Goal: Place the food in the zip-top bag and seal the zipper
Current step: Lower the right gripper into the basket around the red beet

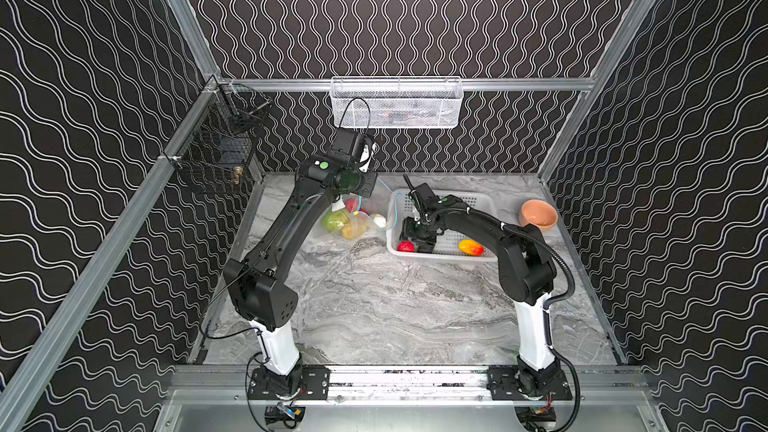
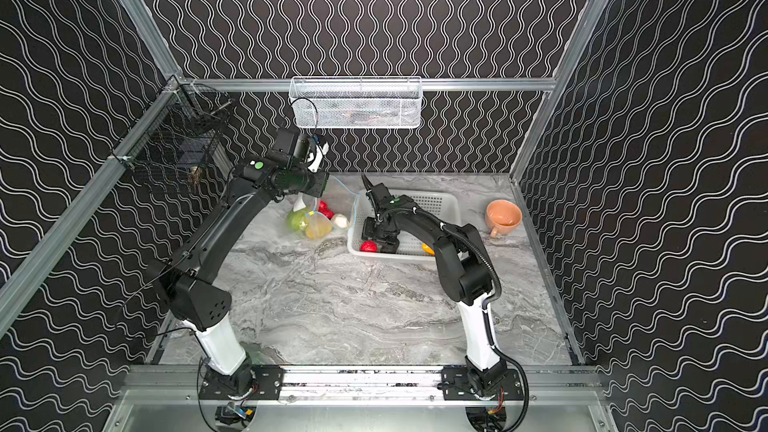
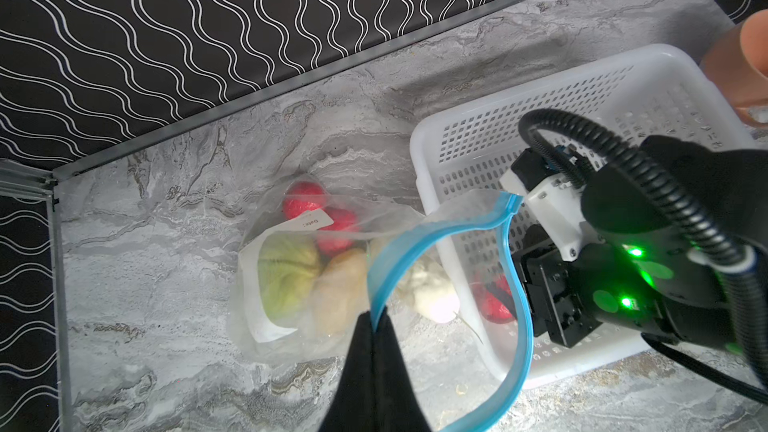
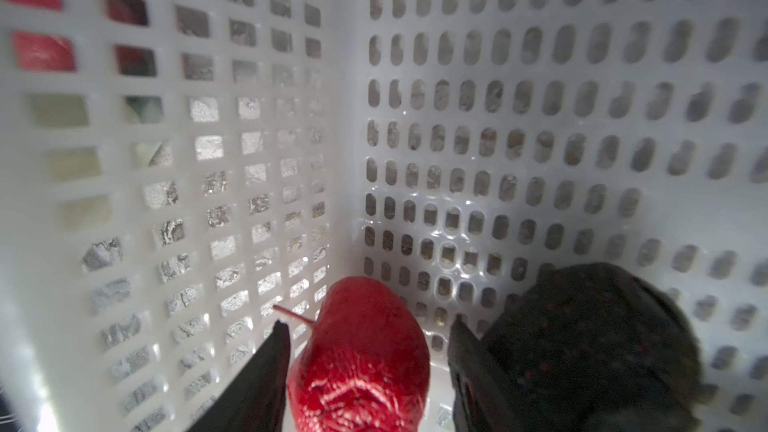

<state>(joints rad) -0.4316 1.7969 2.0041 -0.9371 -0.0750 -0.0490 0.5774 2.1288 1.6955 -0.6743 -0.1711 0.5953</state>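
The clear zip-top bag (image 3: 266, 342) lies on the marble table and holds a green melon (image 3: 286, 272), a potato (image 3: 340, 288) and strawberries (image 3: 303, 199). A white radish (image 3: 432, 297) lies by the bag's mouth. My left gripper (image 3: 376, 317) is shut on the light-blue zipper (image 3: 515, 284), lifting the mouth into an open loop. My right gripper (image 4: 368, 326) is down in the white basket (image 1: 482, 201), its jaws standing on either side of a red strawberry (image 4: 361, 351). One finger touches it and a thin gap shows at the other. A dark avocado (image 4: 590, 347) and a mango (image 1: 471, 248) also lie in the basket.
An orange cup (image 1: 538, 213) stands to the right of the basket, near the right wall. A white mesh basket (image 1: 397, 103) hangs on the back rail and a black wire basket (image 1: 216, 160) on the left rail.
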